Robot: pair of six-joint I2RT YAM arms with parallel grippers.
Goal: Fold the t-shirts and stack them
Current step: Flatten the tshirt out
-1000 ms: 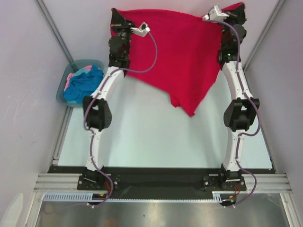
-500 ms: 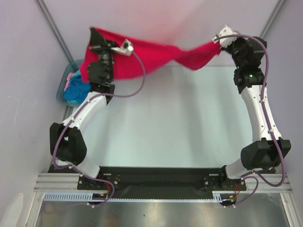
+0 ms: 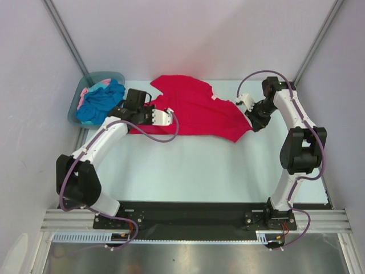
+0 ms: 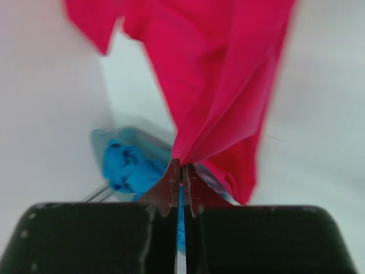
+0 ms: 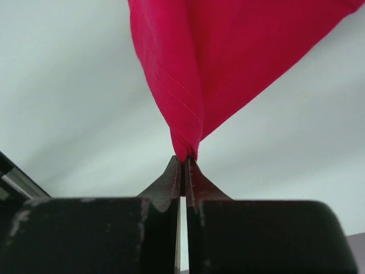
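The crimson-red t-shirt (image 3: 194, 108) lies spread across the far middle of the table, stretched between my two grippers. My left gripper (image 3: 129, 109) is shut on its left edge, and the cloth fans up from the tips of that gripper (image 4: 181, 168) as red t-shirt folds (image 4: 217, 74). My right gripper (image 3: 251, 121) is shut on the right corner, where the red t-shirt (image 5: 239, 51) bunches at the closed tips of the gripper (image 5: 184, 161). A turquoise-blue t-shirt (image 3: 100, 103) and a pale pink t-shirt (image 3: 85, 93) sit crumpled in the tub.
The grey-teal plastic tub (image 3: 94, 76) stands at the far left corner, just left of my left gripper; it shows blurred behind the fingers as the tub (image 4: 108, 137) with the blue t-shirt (image 4: 128, 165). Pale walls close in both sides. The arm bases sit at the near edge.
Both arms have swung down and toward me from high at the back. The red t-shirt, hanging in the air before, now lies spread on the table, still pinched at both ends.
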